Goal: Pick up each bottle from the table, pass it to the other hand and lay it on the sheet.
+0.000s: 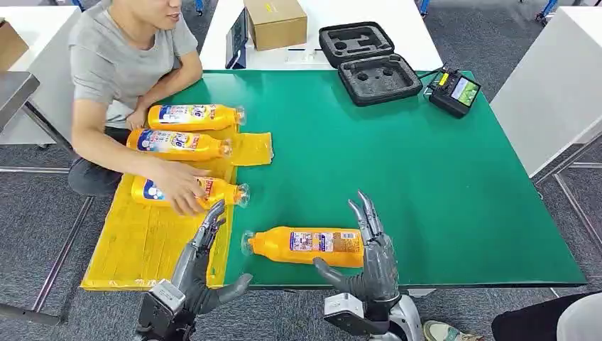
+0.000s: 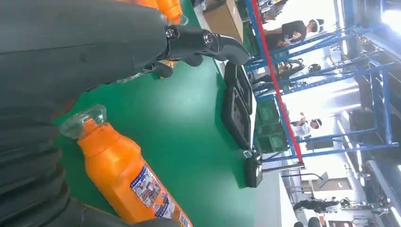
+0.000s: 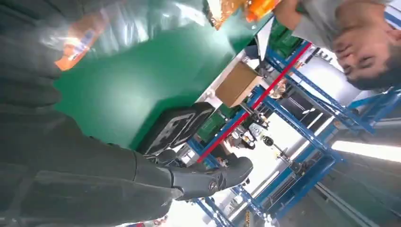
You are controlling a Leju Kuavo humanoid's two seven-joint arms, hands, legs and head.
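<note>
Remaining orange bottle (image 1: 307,246) lies on its side on the green counter (image 1: 426,177), cap toward 9 o'clock, near the front edge, just beside the yellow sheet (image 1: 142,241). Right hand (image 1: 369,256) hovers high near its base end, fingers spread upright; not touching, no closed grasp yet. Left hand (image 1: 206,263) is spread, holding nothing, over the sheet's right edge.

Three bottles (image 1: 192,145) already lie on the sheet at 10–11 o'clock; a person's hand (image 1: 181,186) rests on the nearest. So roughly three done, one left: pick, handover, lay.

Room: sheet's near half is free at 8 o'clock. Counter is open toward 2 o'clock; black foam case (image 1: 369,60) far back. Front edge is close, so roll-off risk.
</note>
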